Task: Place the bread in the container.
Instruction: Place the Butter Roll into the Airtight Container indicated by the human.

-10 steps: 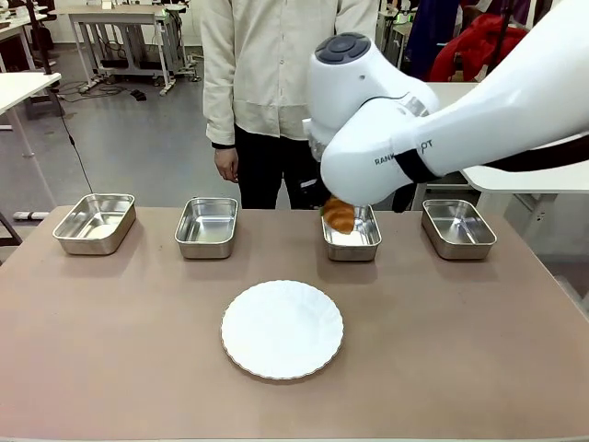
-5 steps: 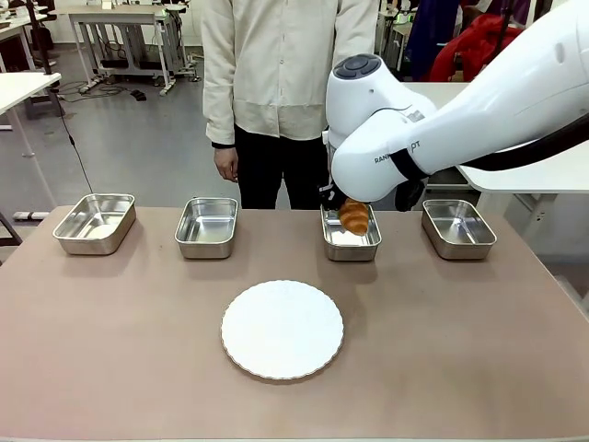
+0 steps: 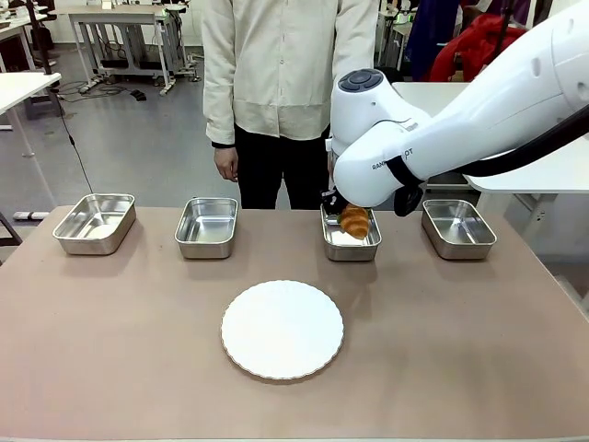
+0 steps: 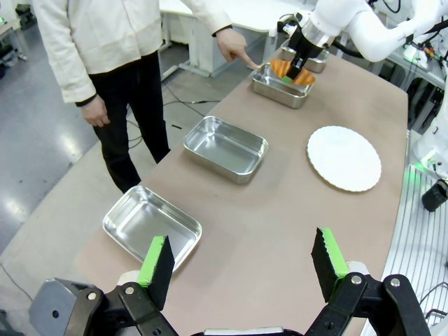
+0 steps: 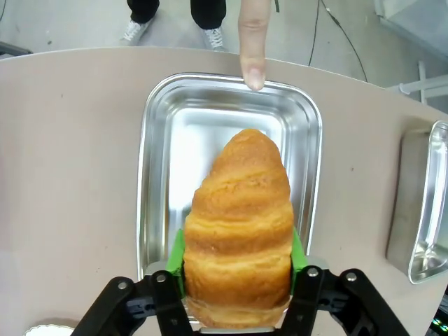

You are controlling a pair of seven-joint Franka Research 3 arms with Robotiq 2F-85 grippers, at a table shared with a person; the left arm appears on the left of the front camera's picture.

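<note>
One tool [image 5: 236, 280] grips bread [image 5: 239, 210], angled downward.

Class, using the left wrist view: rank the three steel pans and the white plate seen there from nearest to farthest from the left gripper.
1. Near pan, just beyond the left gripper, toward the person's side.
2. Middle pan, farther along the same edge.
3. White plate, across the table from it; close to the middle pan's range, but looks slightly farther.
4. Far pan, under the bread.

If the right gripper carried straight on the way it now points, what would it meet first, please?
Probably the floor of the steel container under it: the right gripper, jaws shut on the croissant, points down into that pan, so the croissant's tip would likely land first.
</note>
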